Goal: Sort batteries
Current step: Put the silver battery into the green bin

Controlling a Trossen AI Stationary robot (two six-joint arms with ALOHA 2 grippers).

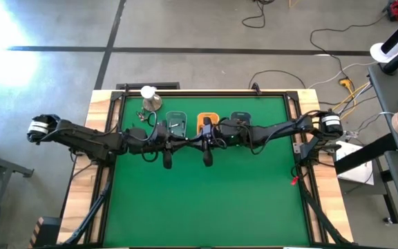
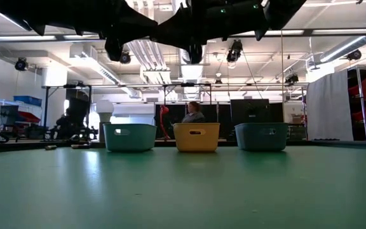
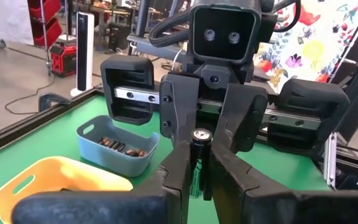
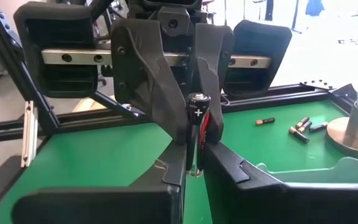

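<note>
Fingers of both grippers meet mid-air above the green surface (image 1: 206, 200), pinching 1 battery (image 3: 197, 158) between them: left gripper (image 3: 196, 180) and right gripper (image 4: 193, 163) each closed on it. Its long axis stands upright, plus end uppermost, equally near either arm.

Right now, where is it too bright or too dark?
High view: white glare hides the floor at upper left. Low view: the arms are black silhouettes against ceiling lights. Left wrist view: the battery glints on top.
</note>
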